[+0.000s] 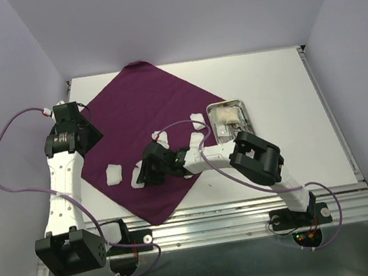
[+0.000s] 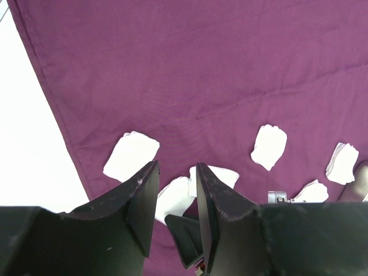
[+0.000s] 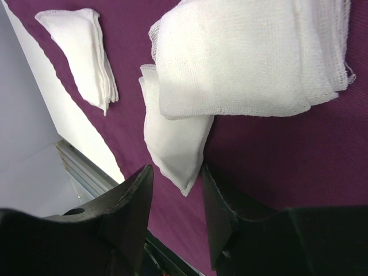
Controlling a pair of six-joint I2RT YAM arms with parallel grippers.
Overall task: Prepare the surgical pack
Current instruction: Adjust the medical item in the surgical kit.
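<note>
While both jaws stand open, seven gauze pads (image 2: 269, 146) lie on one cloth (image 2: 201, 69).

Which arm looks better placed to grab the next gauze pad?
Right. The right tool hangs low and open, just above a gauze pad on the purple cloth; the left tool is higher, near the cloth's left corner, away from the pads.

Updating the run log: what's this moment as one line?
left gripper: open, empty, above purple cloth | right gripper: open, low over gauze pad | steel tray: beside cloth corner
</note>
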